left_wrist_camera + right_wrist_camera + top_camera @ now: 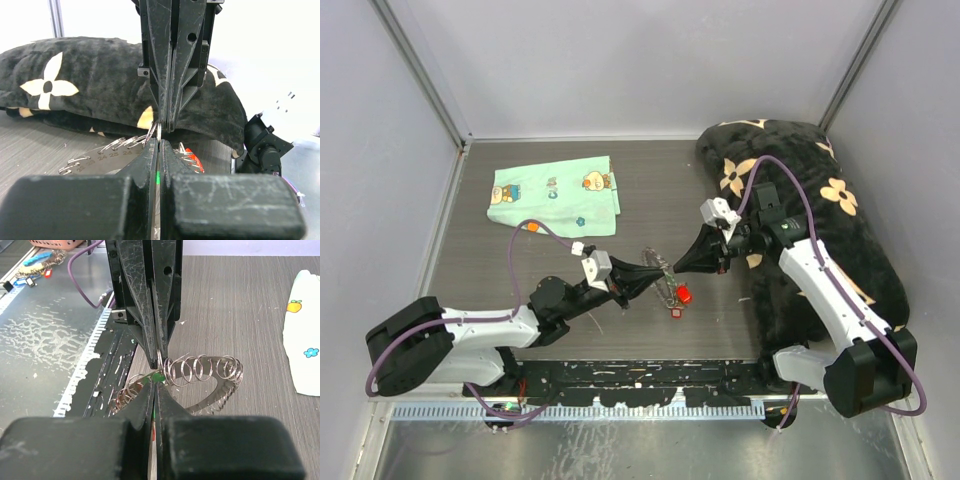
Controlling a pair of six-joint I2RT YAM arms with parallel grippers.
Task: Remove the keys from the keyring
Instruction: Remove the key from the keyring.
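The keyring (667, 272) is held high over the middle of the bench (650, 200), pinched from the left. Your left gripper (656, 273) comes in from the near left and your right gripper (677, 267) from the far right, their tips almost touching by the same stretch of rim. Only the left jaws are clenched on the keyring; the right ones are shut just short of it. The wrist views show each pair pressed together with only a sliver between. Whether the left pair has also caught a key's small loop, you cannot tell. A red-headed key (684, 295) and a second key (676, 312) hang off the near side, so I judge you are at the start of working a key free, with none off yet. The next move calls for one arm to hold the loop steady while the other grips a single key and slides it along the wire to the opening. Do this in small moves, since the tips are crowded. You have open bench on the far side. The black flowered cushion (820, 230) sits close on the right, just behind your right arm. The mint cloth (555, 195) is well apart at the far left. The bench's near edge (620, 375) is well below the dangling keys.
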